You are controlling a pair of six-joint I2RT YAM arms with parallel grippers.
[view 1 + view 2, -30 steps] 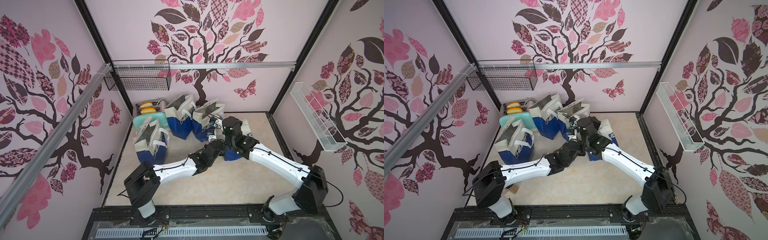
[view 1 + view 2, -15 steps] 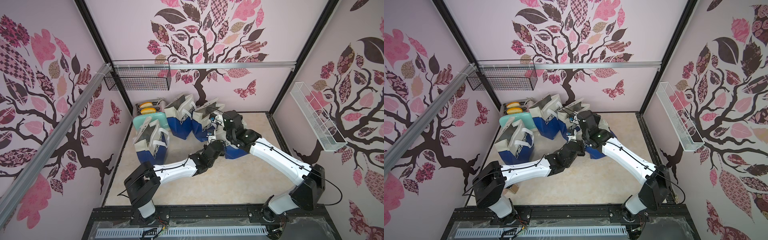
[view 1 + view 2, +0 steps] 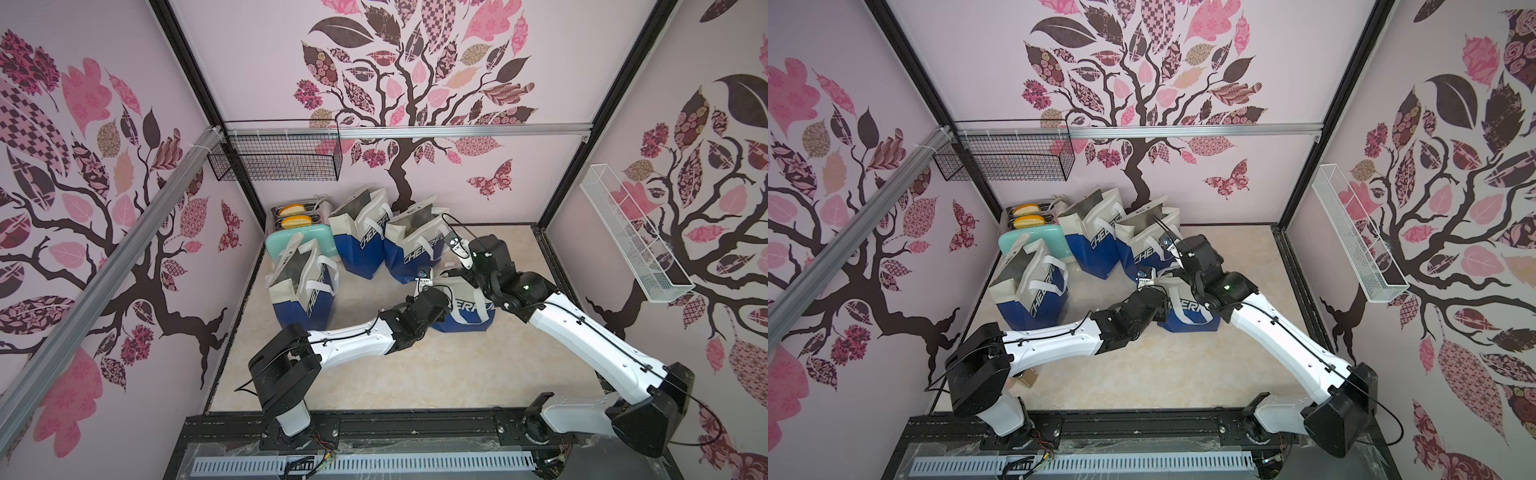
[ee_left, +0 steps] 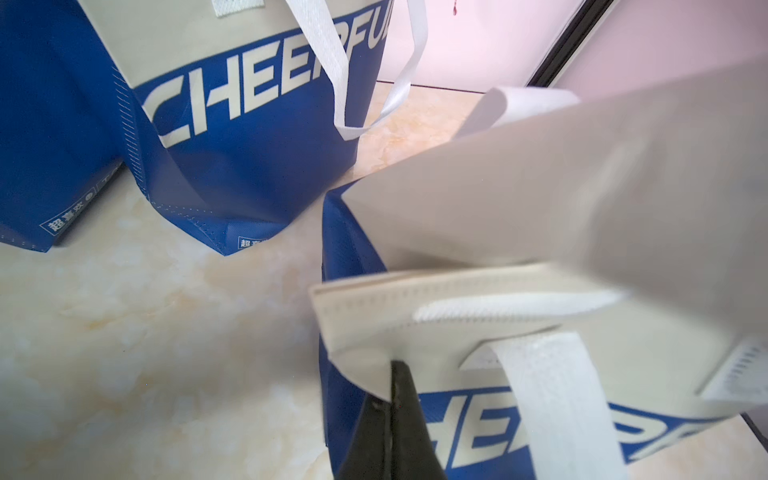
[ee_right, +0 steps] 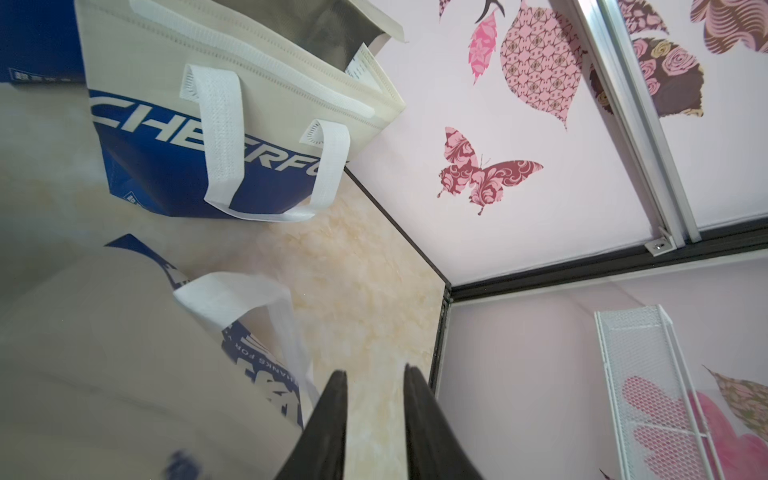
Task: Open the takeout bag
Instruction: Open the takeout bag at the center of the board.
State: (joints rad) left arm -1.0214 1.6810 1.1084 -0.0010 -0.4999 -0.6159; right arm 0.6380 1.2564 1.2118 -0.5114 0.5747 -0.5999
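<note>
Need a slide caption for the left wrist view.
Left hand pinches the cream rim of the takeout bag; a second bag stands nearby.

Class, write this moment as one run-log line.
left tool: shut on takeout bag rim | right tool: open, empty

Top views overhead; wrist views near takeout bag (image 4: 498, 199).

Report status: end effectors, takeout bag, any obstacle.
Left end effector shut on takeout bag rim. Right end effector open, empty. Neighbour bag close behind.
</note>
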